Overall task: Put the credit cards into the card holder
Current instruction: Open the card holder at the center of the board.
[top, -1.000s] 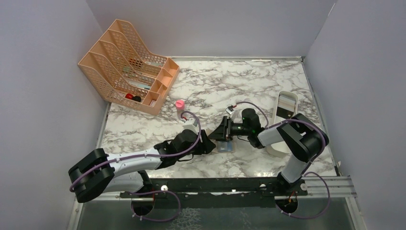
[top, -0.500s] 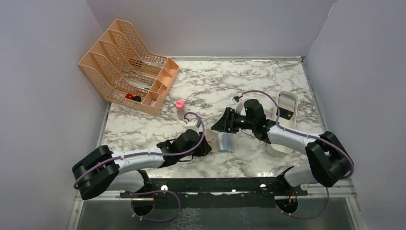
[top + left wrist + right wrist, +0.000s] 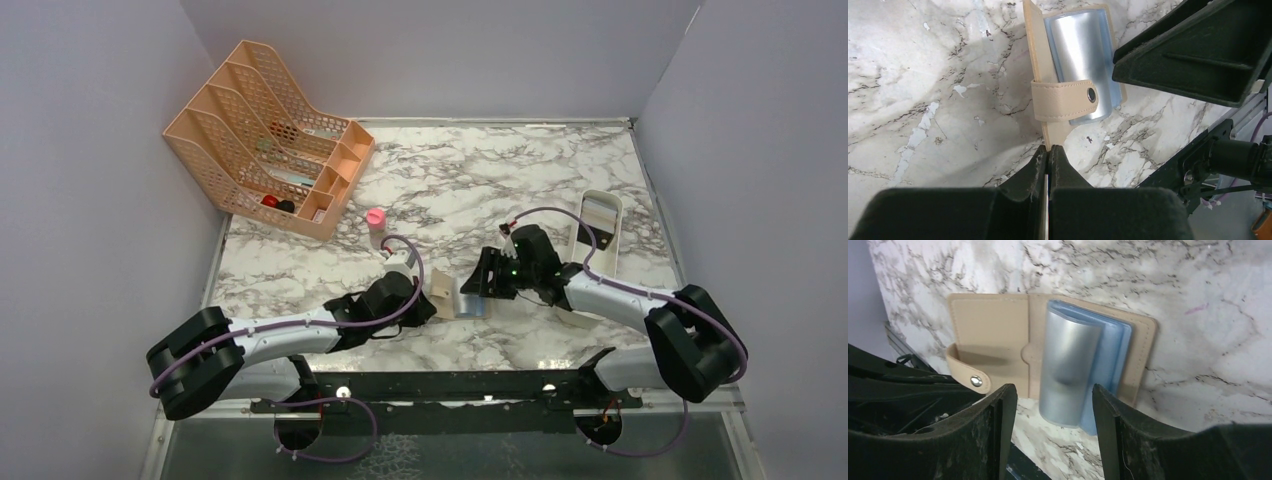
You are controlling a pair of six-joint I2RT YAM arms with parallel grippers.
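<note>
- Marble-pattern table top (image 3: 450,170) w/ plain grey walls (image 3: 450,50) on three sides; both arms reach in from the near edge and meet near the middle.
- Back-left corner: peach mesh file rack (image 3: 265,130), some small items in its front compartments, too small to name.
- Small bottle (image 3: 376,224) w/ pink cap stands upright betw. the rack and the arms, apart from both.
- Long white tray (image 3: 598,235) lies on the right side, behind the R forearm.
- Card holder (image 3: 988,335) lies open on the marble, betw. the two grippers. One tan cover is flat, and light blue sleeves (image 3: 1118,350) are on it.
- Silvery sheet on top is bowed upward in the middle, not flat. Whether it is the holder's own clear sleeve or a card, and whether its end is inside a pocket, I cannot tell.
- Snap tab (image 3: 1063,99) curls in from the outer edge of the other tan cover, stud visible, not fastened.
- L gripper (image 3: 1048,152): fingers pressed together, pinching the edge of the other tan cover. In the top view this cover stands tilted up from the table.
- R gripper (image 3: 1053,390): fingers spread apart, nothing betw. them. It hangs just over the silvery sheet, one finger on each side of it.
</note>
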